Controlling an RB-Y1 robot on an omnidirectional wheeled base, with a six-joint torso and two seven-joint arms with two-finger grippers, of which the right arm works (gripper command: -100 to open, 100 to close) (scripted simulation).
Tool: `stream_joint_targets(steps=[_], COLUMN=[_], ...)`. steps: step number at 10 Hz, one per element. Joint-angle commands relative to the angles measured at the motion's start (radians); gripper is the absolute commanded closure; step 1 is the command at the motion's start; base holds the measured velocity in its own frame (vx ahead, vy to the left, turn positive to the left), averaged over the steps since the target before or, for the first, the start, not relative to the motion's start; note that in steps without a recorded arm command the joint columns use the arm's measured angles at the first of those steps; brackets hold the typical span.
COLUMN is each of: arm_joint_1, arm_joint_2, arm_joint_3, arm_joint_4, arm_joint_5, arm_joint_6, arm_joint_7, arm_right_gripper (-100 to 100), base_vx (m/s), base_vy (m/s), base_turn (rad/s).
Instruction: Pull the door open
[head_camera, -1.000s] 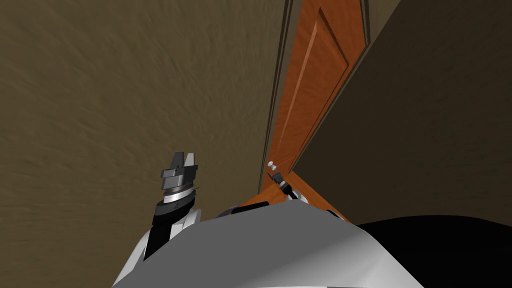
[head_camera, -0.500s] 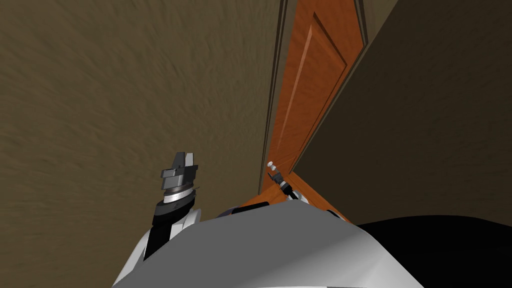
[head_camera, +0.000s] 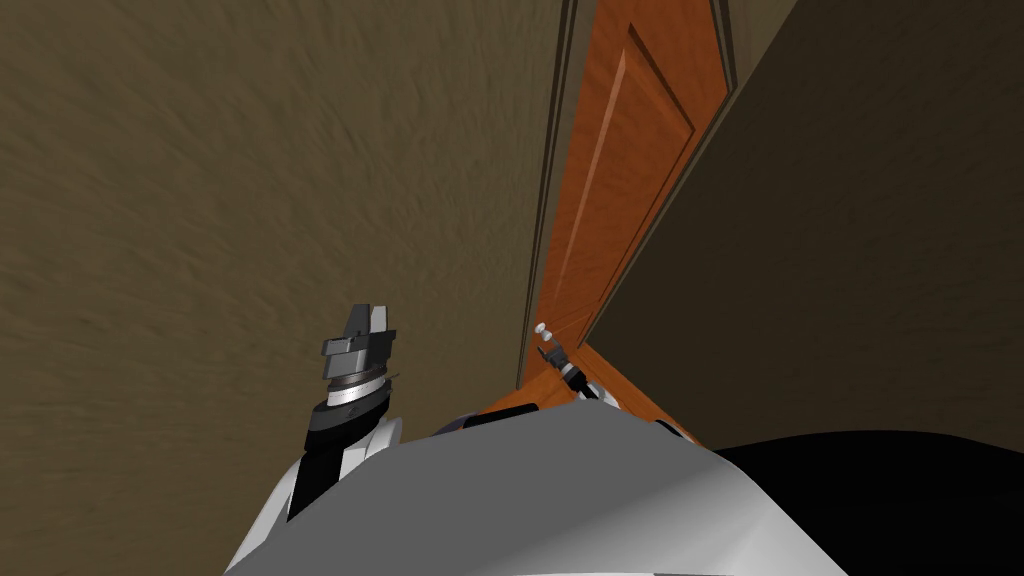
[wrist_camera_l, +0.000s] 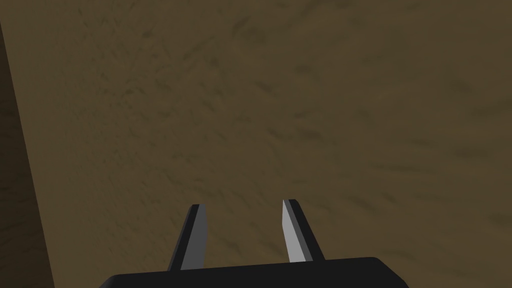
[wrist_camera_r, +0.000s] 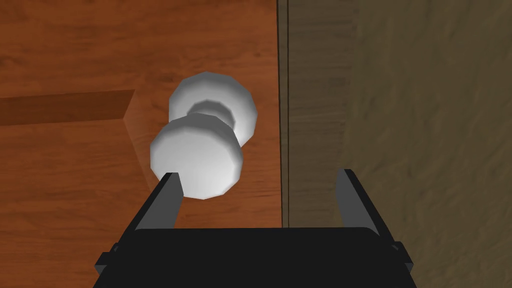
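Door knob (wrist_camera_r: 197, 160) at one tip of the right jaws, wide and empty.

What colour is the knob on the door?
The knob is white, shaded light grey; clearest in the right wrist view, against the reddish-brown door.

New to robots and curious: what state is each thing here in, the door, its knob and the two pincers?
door, looks shut against its frame
knob, not gripped, just off one finger of the right pincer
right pincer, open, empty
left pincer, partly open, empty
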Motion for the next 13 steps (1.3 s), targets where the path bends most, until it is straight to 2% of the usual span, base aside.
stream_joint_targets(steps=[1,10,11,13], arm_joint_1=[0.01,0.01,-0.004,-0.004], arm_joint_2=[-0.018,-0.018,-0.021,-0.021], arm_joint_3=[0.003,0.003,0.019,0.019], arm_joint_4=[0.009,0.009,0.026,0.026], arm_joint_5=[-0.006,-0.006,-0.013,-0.013], arm_joint_6=[-0.027,-0.027,-0.035,-0.035], arm_joint_7=[-0.009,-0.009,-0.008,-0.008], arm_right_gripper=[-100,-100,-100,-100], base_vx=[-0.002,0.0,0.0,0.002], base_vy=[-0.005,0.002,0.0,-0.002], base_turn=[0.012,-0.001,0.0,0.006])
